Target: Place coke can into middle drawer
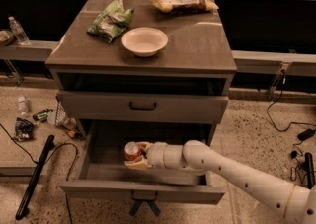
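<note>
My gripper [134, 156] clasps the coke can [132, 151] upright inside the middle drawer [143, 191], under the front edge of the counter [197, 45], so it lands standing.

Claw [135, 157], glossy cream plastic, gripping shiny metal coke can [132, 149] inside matt grey middle drawer [98, 190].

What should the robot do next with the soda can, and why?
Probably lower it a little, then let go. The end effector holds the coke can upright inside the open middle drawer, seemingly just above its floor, so a short move down should set it standing.
</note>
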Available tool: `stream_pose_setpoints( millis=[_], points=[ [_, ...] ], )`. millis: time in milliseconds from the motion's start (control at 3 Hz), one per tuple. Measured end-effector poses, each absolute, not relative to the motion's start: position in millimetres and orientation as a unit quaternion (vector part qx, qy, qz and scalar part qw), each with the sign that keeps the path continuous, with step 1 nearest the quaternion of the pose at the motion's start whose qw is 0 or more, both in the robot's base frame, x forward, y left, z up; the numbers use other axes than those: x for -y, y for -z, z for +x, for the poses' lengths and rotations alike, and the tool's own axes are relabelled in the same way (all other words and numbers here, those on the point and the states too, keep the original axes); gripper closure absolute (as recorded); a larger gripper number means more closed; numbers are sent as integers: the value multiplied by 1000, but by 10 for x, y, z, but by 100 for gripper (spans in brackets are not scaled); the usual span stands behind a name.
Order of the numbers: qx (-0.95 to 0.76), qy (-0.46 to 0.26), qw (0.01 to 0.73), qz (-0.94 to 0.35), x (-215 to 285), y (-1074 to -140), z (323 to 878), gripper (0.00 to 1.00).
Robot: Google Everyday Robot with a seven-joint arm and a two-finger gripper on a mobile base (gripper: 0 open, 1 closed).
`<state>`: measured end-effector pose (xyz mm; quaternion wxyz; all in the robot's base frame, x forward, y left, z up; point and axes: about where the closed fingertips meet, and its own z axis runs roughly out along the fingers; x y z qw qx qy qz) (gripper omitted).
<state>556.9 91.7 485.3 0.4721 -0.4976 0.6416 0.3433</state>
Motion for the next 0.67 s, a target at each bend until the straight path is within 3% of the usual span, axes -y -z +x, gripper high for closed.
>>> stream_pose_setpoints(
  millis=[667],
  points=[
    [-676, -308, 476, -470, -970, -4256, 5825, 29]
  ],
)
